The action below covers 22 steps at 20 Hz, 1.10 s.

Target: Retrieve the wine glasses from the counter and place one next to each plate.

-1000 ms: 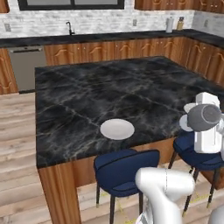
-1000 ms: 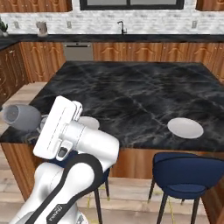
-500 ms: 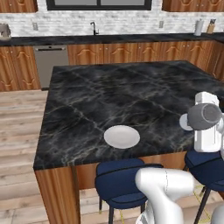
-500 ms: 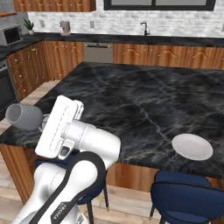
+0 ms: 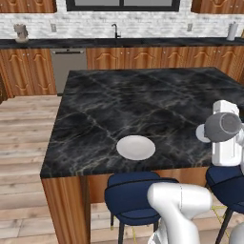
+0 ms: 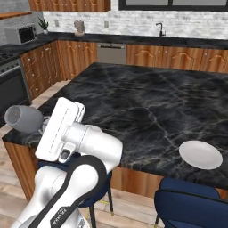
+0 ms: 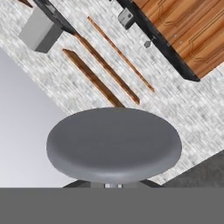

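Observation:
I hold one wine glass point(image 5: 222, 127) tipped on its side, level with the island's near edge. My gripper point(image 5: 220, 139) is shut on its stem, with the grey bowl point(image 6: 24, 119) sticking out past the hand. In the hand view the bowl point(image 7: 113, 144) looms just beyond my fingertips point(image 7: 113, 185). A white plate point(image 5: 136, 147) lies on the black marble island point(image 5: 143, 100) near its front edge, left of the glass. From the right base view, a second plate point(image 6: 200, 154) sits far right of my hand. The counter point(image 5: 143, 43) runs along the back wall.
Blue stools point(image 5: 138, 195) point(image 6: 191, 205) stand under the island's near edge, close to my base. A sink tap point(image 5: 115, 30) and dishwasher point(image 5: 69, 66) are at the back counter. A stove point(image 6: 11, 84) and microwave point(image 6: 24, 33) stand at the left.
The base has driven, so the whole scene has slid across both base views. The arm keeps its pose with the glass still gripped.

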Motion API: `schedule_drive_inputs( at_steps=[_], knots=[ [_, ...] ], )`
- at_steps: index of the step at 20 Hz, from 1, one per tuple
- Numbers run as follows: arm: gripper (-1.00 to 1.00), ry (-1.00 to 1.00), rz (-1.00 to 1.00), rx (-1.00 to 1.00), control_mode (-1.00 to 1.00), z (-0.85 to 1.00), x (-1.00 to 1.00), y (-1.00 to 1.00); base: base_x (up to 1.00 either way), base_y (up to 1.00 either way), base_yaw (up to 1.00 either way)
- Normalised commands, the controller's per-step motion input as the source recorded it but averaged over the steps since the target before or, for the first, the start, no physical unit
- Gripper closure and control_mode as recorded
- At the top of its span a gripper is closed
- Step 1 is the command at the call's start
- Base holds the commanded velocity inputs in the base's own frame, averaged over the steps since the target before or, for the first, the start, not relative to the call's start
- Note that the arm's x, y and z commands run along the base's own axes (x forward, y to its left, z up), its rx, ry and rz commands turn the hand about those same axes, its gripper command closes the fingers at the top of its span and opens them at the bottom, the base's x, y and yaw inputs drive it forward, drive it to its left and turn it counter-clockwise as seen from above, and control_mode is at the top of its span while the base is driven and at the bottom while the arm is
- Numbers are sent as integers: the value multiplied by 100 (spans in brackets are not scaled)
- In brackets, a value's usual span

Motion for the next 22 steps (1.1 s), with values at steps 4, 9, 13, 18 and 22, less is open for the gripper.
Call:
schedule_drive_inputs(
  at_steps=[4, 9, 13, 18, 22],
  knots=[
    [100, 17, 1, 0, -100, -4, 86, 0, 0, 0, 0],
    [100, 32, 0, -2, -100, -7, 89, -4, 0, 0, 0],
    [100, 39, 0, -9, -100, -20, 55, -38, 0, 0, 0],
    [100, 38, 0, -16, -100, -27, 34, -48, 0, 0, 0],
    [100, 19, 0, -12, -100, -31, 38, -23, 0, 0, 0]
  ],
)
